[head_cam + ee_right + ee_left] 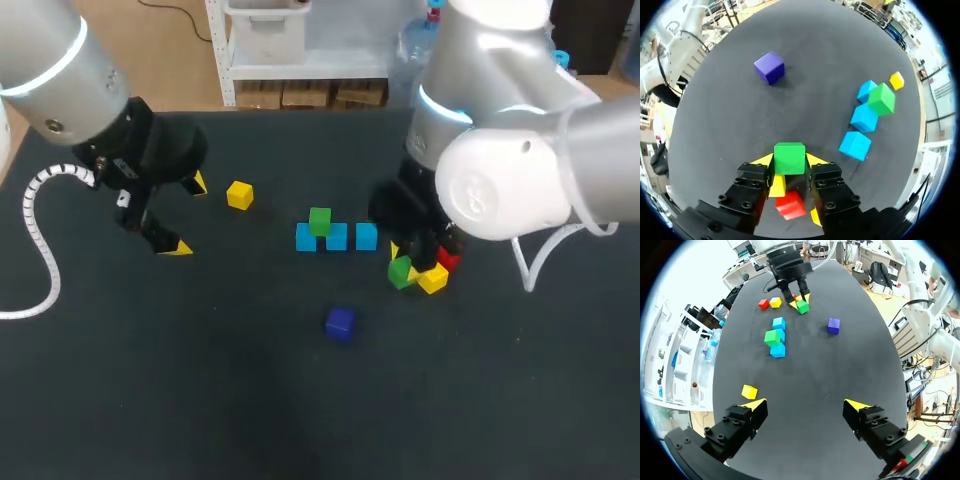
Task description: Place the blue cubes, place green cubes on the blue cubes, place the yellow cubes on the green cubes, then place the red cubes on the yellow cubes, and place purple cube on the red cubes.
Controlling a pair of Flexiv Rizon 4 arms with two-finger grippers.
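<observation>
Head view: three blue cubes (336, 237) form a row at mid-worktop (200, 400), with a first green cube (320, 221) stacked on them. By this showing, the base is laid and the green layer is half done; yellow, red and purple remain. The second green cube (789, 158) sits between the right gripper (790, 161) fingers, which clamp it from two sides, beside a yellow cube (433, 279) and a red cube (448, 259). A lone yellow cube (240, 195) and the purple cube (340, 323) lie loose. The left gripper (806, 405) fingers stand apart, empty.
</observation>
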